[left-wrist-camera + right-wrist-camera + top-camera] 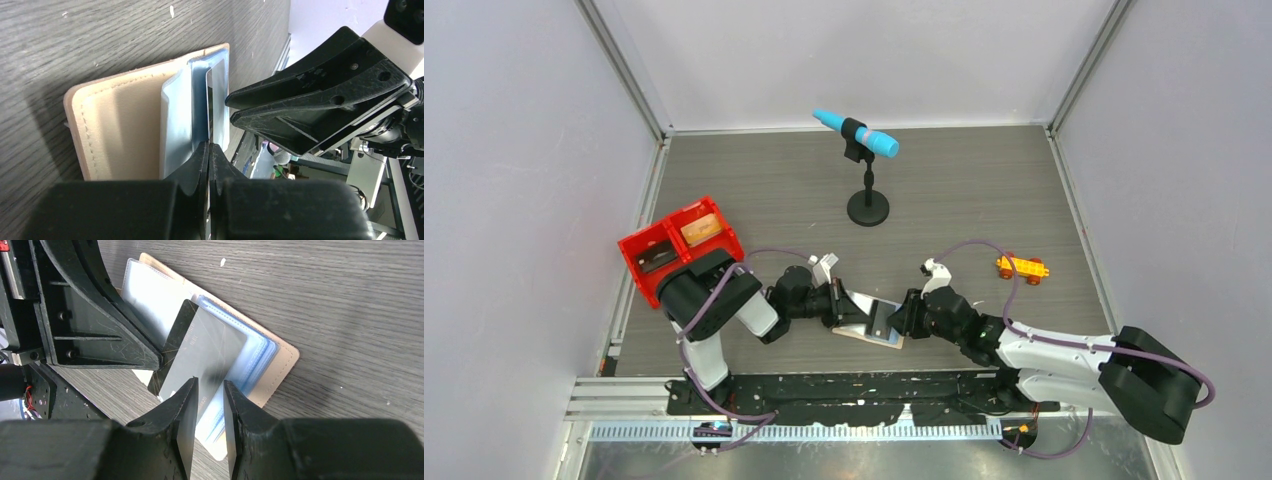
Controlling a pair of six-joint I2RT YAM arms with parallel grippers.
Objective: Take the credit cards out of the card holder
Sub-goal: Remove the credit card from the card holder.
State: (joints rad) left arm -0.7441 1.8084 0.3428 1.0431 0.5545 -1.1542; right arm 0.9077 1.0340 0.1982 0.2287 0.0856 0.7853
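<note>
The tan card holder (pixel 861 329) lies open on the table between my two grippers, its blue-grey sleeves (pixel 250 357) fanned up. It also shows in the left wrist view (pixel 120 130). A dark grey credit card (pixel 205 347) stands tilted, partly out of the sleeves. My left gripper (pixel 208 146) is shut on the card's edge; one of its fingers (pixel 100 325) shows in the right wrist view. My right gripper (pixel 210 390) is open a narrow gap, with the card's near edge between its jaws, not touching. A tan-orange card (pixel 702 228) lies in the red tray.
The red two-compartment tray (pixel 636 246) stands at the left, a dark flat thing (pixel 656 258) in its other compartment. A blue microphone on a black stand (pixel 864 170) is at the back middle. An orange-yellow toy brick car (pixel 1022 267) sits at the right.
</note>
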